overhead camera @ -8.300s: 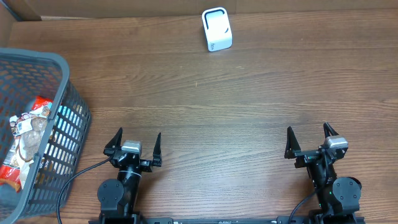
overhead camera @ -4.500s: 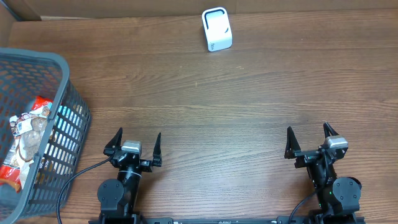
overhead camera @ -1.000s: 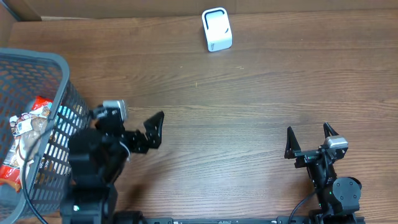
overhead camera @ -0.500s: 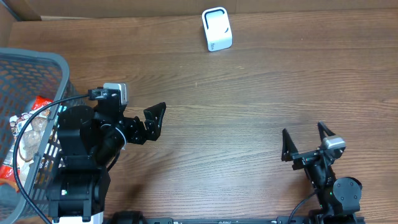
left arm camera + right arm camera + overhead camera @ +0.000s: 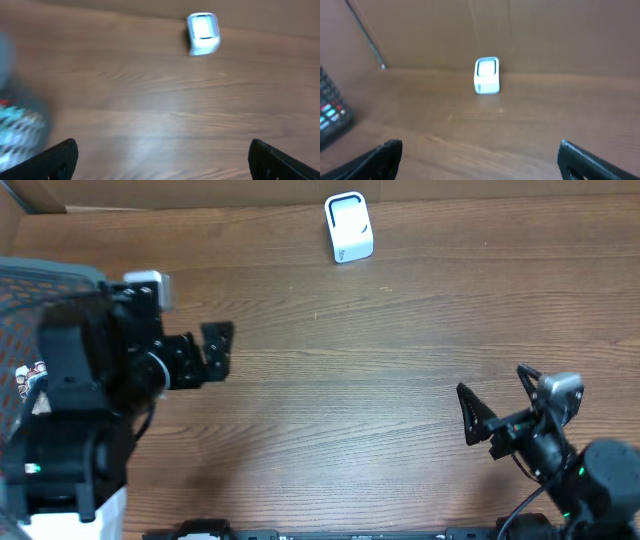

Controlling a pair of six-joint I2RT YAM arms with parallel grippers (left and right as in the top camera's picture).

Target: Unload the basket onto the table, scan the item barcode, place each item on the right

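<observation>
Left claw (image 5: 215, 352) jaws wide apart, empty, just right of the basket (image 5: 50, 268). Right claw (image 5: 492, 385) apart too, empty. Packaged items (image 5: 28, 372) in basket, mostly hidden by the left arm. Scanner (image 5: 348, 227) at far edge of surface (image 5: 400, 330).

Holds the left arm (image 5: 75, 410) lifted high toward the overhead camera at the left side, wrist turned rightward, with the left gripper (image 5: 216, 352) spread wide and empty. Carries the right arm (image 5: 595, 485) low at the near right corner, with the right gripper (image 5: 491, 378) tilted up and to the left, jaws fully apart and gripping nothing. Shows in each wrist view only black fingertips (image 5: 60, 159) (image 5: 375, 159) at the two bottom corners, well apart.
</observation>
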